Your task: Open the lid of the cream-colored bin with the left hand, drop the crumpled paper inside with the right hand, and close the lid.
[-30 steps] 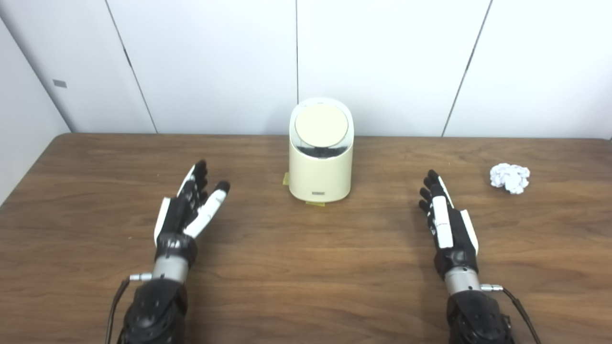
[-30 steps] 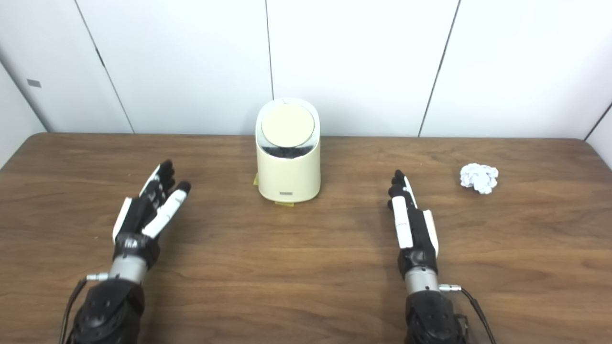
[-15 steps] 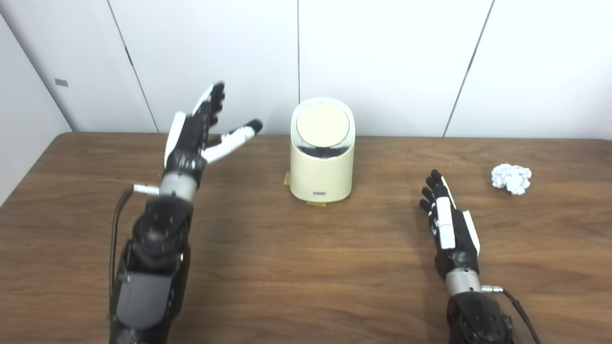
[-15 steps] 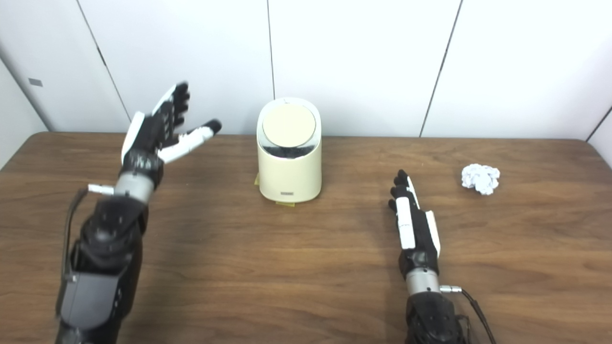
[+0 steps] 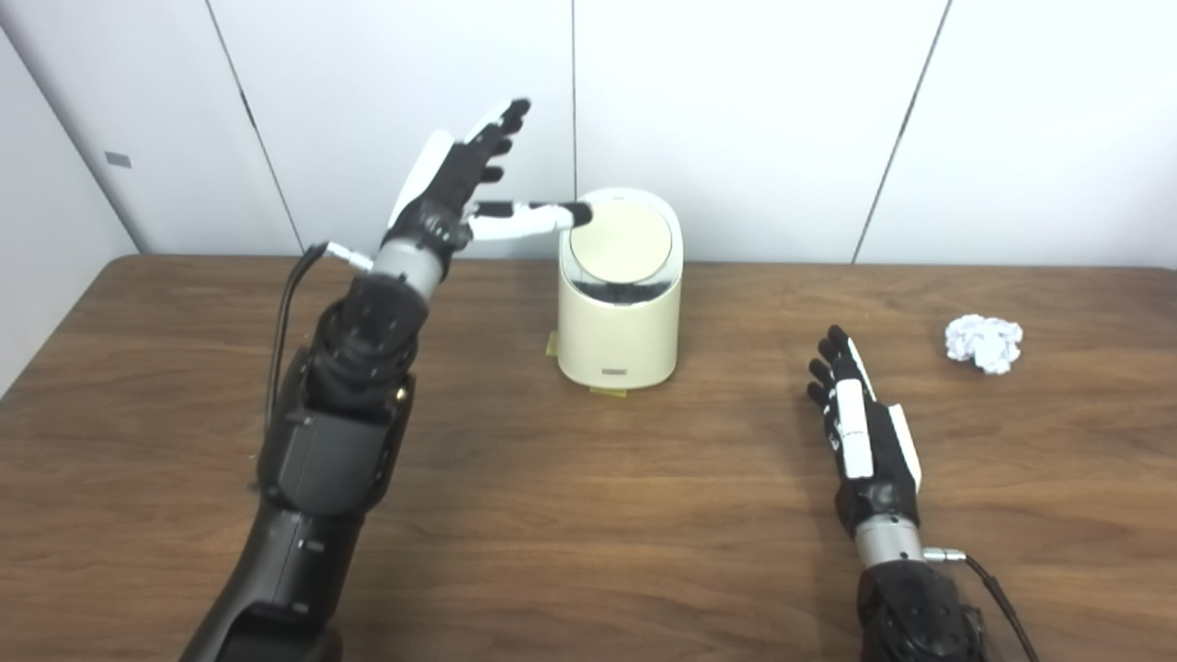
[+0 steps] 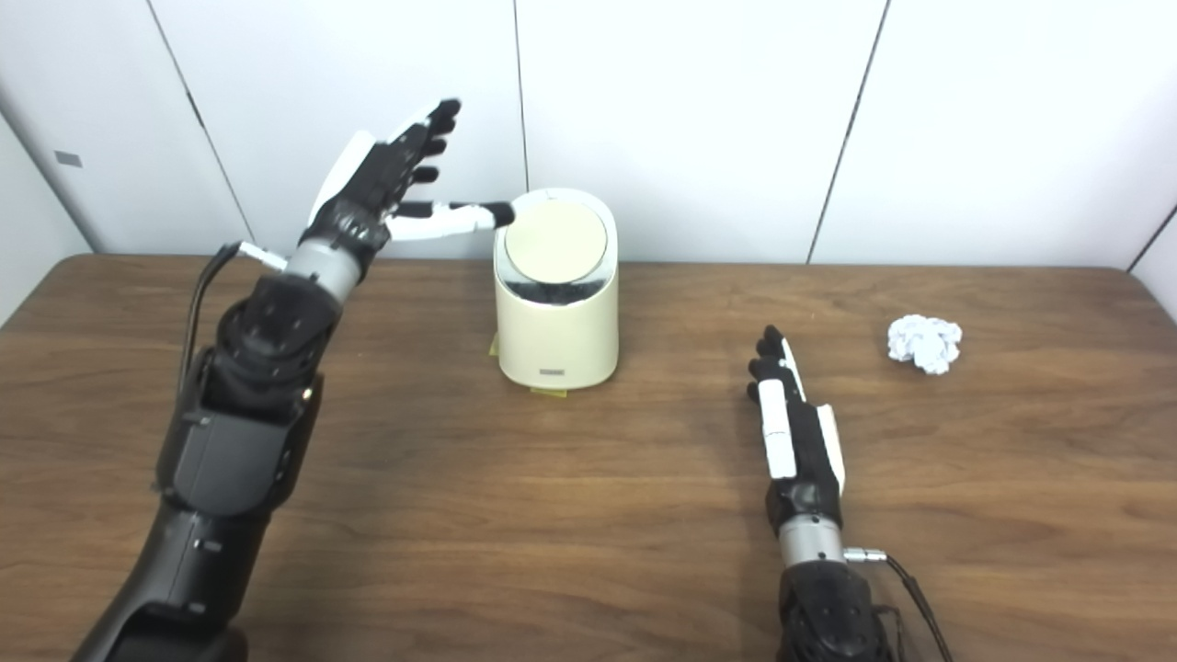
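The cream-colored bin (image 5: 618,317) stands at the back middle of the table, its round lid (image 5: 620,242) down and tilted toward me. My left hand (image 5: 458,188) is raised left of the bin's top, open, fingers spread upward; its thumb tip reaches the lid's left rim. The crumpled white paper (image 5: 983,341) lies on the table at the far right. My right hand (image 5: 857,425) is held upright just above the table, open and empty, well left of and nearer than the paper.
The wooden table (image 5: 588,515) ends at a white panelled wall (image 5: 736,110) just behind the bin. Small yellow tape pieces (image 5: 550,345) sit at the bin's base.
My left hand has risen from the table and moved right and back, from low at the left to beside the bin's lid. The right hand, bin and paper have not moved.
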